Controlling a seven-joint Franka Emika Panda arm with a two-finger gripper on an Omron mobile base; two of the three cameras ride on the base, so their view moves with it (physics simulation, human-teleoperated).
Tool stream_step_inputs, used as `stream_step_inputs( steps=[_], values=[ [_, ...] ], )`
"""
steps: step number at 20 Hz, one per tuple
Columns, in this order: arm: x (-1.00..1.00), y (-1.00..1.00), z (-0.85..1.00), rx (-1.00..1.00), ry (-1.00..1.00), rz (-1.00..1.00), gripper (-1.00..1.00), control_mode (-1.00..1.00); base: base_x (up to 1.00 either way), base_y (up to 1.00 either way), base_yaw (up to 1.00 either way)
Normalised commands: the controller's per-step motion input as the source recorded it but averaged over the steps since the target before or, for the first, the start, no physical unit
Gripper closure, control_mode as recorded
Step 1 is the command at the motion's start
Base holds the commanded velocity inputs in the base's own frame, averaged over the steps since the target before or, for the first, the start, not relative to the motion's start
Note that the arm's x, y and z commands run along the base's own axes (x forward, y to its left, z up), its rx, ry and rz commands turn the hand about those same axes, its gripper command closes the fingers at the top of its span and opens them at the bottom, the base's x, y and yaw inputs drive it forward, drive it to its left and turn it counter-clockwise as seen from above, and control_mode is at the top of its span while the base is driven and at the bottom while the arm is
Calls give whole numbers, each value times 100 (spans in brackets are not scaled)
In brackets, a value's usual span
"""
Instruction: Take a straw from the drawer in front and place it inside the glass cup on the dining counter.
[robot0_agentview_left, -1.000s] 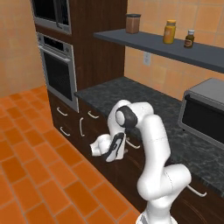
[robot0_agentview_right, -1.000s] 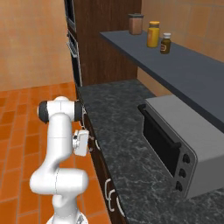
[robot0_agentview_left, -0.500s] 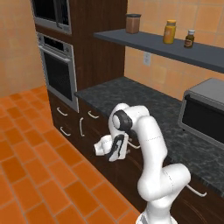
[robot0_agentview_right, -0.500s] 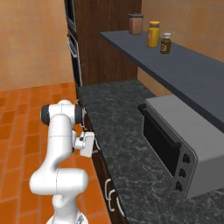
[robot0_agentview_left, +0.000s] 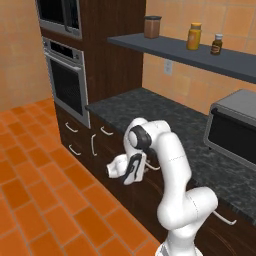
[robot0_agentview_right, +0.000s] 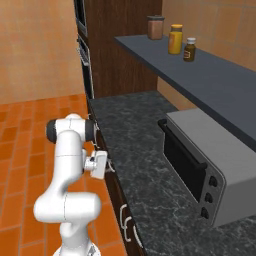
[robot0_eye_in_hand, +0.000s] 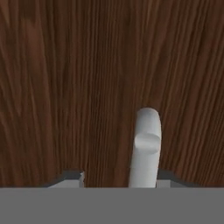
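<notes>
The arm was bent low in front of the dark cabinets, with the end effector (robot0_agentview_left: 141, 167) pressed up against the front of the drawer (robot0_agentview_left: 150, 172) under the black speckled desk (robot0_agentview_left: 165, 125). From the hand view, the silver handle (robot0_eye_in_hand: 146, 146) rose just ahead of the fingers against the wood grain, very near or touching; I could not tell whether the fingers were clamped on it or spread apart.

As I judged it, the job was barely begun. The drawer looked closed, flush with its neighbours, so the straw would have been shut inside it. Pulling the drawer open, picking out the straw, driving to the dining counter and dropping it into the glass cup all remained to do.

Around it stood a toaster oven (robot0_agentview_right: 200, 160) on the desk, three jars on the shelf (robot0_agentview_right: 200, 60) above, and a wall oven (robot0_agentview_left: 65, 85) in the tall cabinet. Nothing blocked the drawer's path except the robot's own arm and gripper, with the base off to the side on the orange tiled floor (robot0_agentview_left: 40, 190).
</notes>
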Motion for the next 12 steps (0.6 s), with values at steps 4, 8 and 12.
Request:
stream_step_inputs(
  steps=[4,8,12],
  values=[
    [-62,54,0,0,-10,0,100,-100,0,0,0],
    [-89,94,0,0,-8,0,100,-100,0,0,0],
    [-94,100,0,0,-3,0,100,-100,0,0,0]
  ],
)
